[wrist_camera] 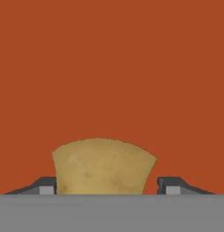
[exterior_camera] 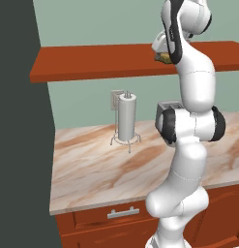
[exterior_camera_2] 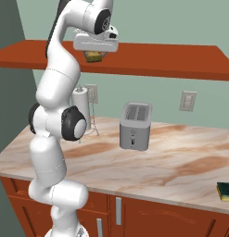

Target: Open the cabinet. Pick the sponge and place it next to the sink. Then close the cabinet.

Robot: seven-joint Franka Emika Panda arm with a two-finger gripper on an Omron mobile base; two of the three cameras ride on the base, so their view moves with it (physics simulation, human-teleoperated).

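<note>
Gripper [wrist_camera: 106, 190] jaws stand apart, flanking the sponge [wrist_camera: 103, 166] at six o'clock, its long axis spanning them inside the cabinet [wrist_camera: 111, 68].

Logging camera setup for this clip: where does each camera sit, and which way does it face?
Left base view: behind-left, facing the counter and paper towel roll; arm rises lower right.
Right base view: behind-right, facing the toaster; arm lower left.
Hand view: along the gripper at the sponge.
Base views share the cabinet.
</note>
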